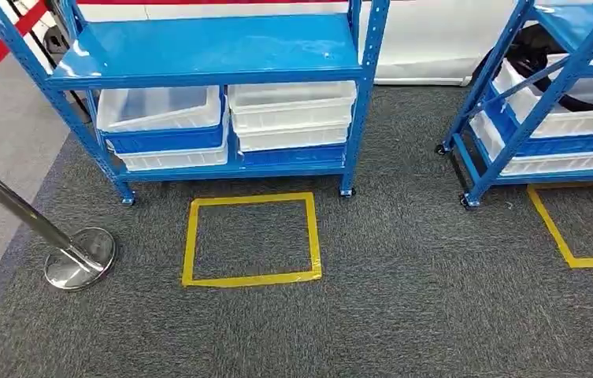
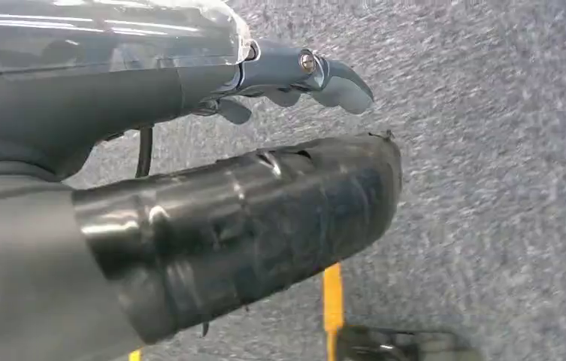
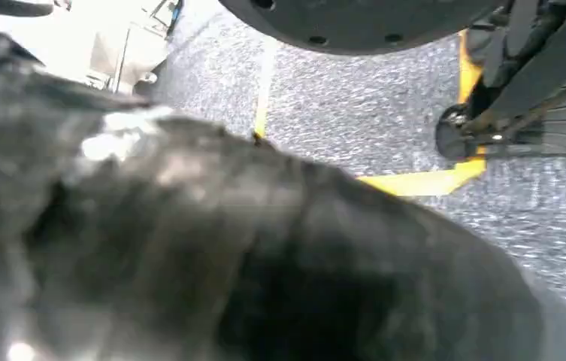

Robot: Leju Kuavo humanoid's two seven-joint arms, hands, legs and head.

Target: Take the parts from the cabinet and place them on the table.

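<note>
Grey and thick, a finger of the left hand (image 2: 295, 79) juts over the carpet in the left wrist view, with darker fingers curled in under it and nothing between them; something black, wrapped in glossy film (image 2: 249, 226), lies alongside that finger, though whether it is part of the hand, or whether the hand touches it at all, cannot be told. In the right wrist view a blurred dark mass lies close before the lens, so whether the right hand is open or closed cannot be told. Beneath both is grey carpet (image 1: 403, 315) marked with strips of yellow tape. In the head view a yellow taped square (image 1: 251, 240) lies on the carpet just in front of a blue shelving cabinet (image 1: 214, 55), whose lower shelf carries stacked white and blue bins (image 1: 163, 126) side by side with more white bins (image 1: 293, 114). A second blue cabinet (image 1: 545, 102) stands to the right with its own bins, and a chrome post base (image 1: 80, 258) rests at the left.
</note>
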